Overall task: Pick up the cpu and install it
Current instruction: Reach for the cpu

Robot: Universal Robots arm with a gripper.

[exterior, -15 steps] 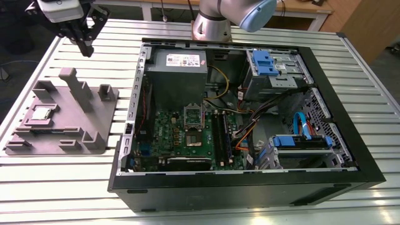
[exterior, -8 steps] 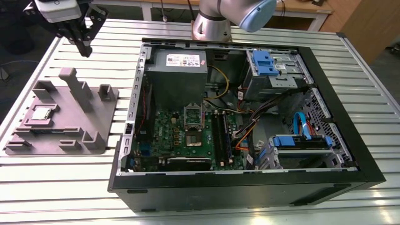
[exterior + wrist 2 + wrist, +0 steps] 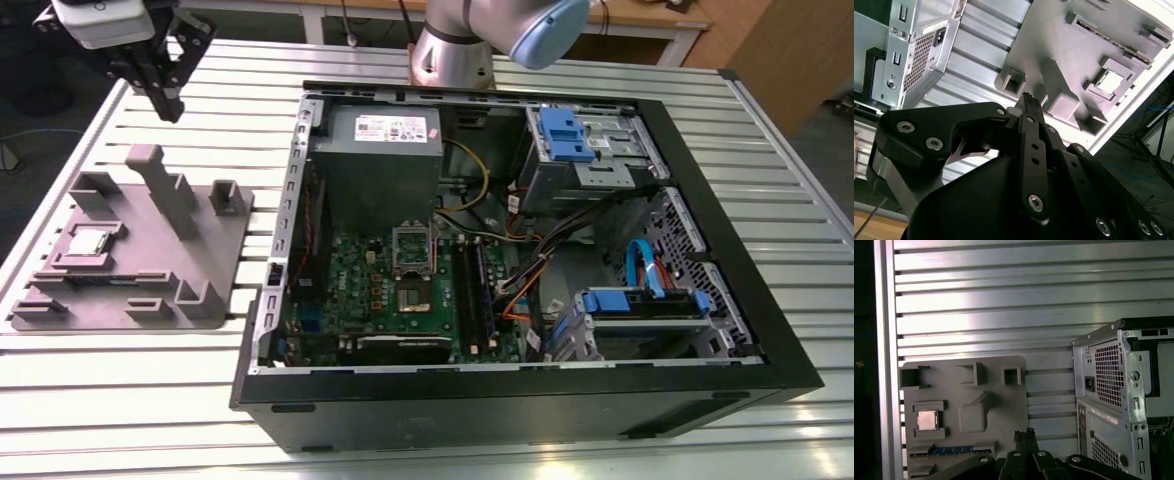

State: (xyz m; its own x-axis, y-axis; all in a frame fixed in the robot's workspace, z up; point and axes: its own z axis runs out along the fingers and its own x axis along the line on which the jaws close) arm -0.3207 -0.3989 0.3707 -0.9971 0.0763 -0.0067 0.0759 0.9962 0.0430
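A worktop (image 3: pixel 120 400) of pale, ribbed aluminium slats carries two things set just beside each other, with a narrow strip of bare slats between them. A flat grey plastic fixture plate (image 3: pixel 147 262) with raised blocks lies near the edge on the exterior view's left. A large black metal computer case (image 3: pixel 534 405), lying on its side and open on top, takes up the middle and reaches toward the opposite edge.
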